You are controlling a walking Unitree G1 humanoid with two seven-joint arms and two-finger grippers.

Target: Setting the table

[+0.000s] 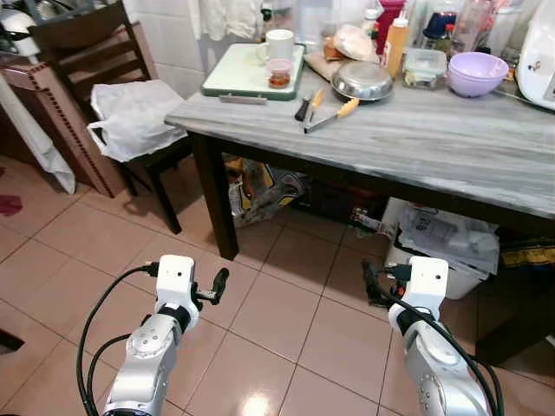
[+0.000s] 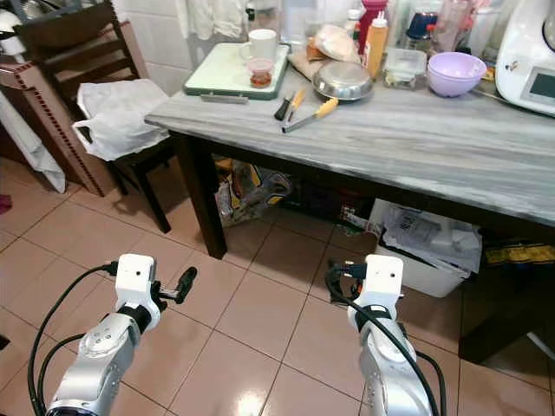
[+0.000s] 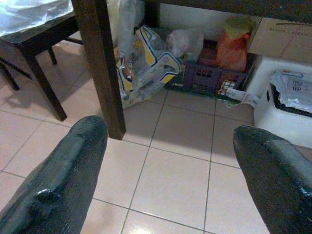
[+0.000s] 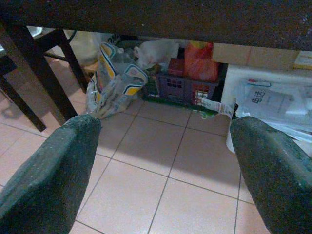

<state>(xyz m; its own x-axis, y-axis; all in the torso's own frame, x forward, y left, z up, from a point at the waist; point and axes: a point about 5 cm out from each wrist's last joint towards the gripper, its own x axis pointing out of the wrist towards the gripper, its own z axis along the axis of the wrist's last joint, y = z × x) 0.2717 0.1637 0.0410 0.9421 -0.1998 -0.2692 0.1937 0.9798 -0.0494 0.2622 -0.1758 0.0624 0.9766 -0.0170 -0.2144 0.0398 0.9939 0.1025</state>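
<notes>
Worktop [image 1: 451,147] of grey wood grain on dark legs stands ahead of us, and we take it as our landmark. At its far left corner lies a green-rimmed cutting board [image 1: 245,74] carrying a white mug [image 1: 279,44] and a small cup [image 1: 279,74] with something reddish inside. Just right of the board sits an upturned metal bowl [image 1: 362,81], and nearer the front edge lie two knives [image 1: 329,116], one with a yellow handle. A lilac bowl [image 1: 476,73] stands further right, near the back. Left of the worktop a dark chair [image 1: 130,95] holds a white plastic bag [image 1: 134,117].

Our left pincer [image 1: 217,286] and right pincer [image 1: 373,286] hang low over the tiled floor [image 1: 277,321], in front of and below the worktop, well apart from everything on it. In the wrist views each has its fingers [image 3: 63,180] spread wide, holding nothing, pointing toward bags and boxes under the worktop.
</notes>
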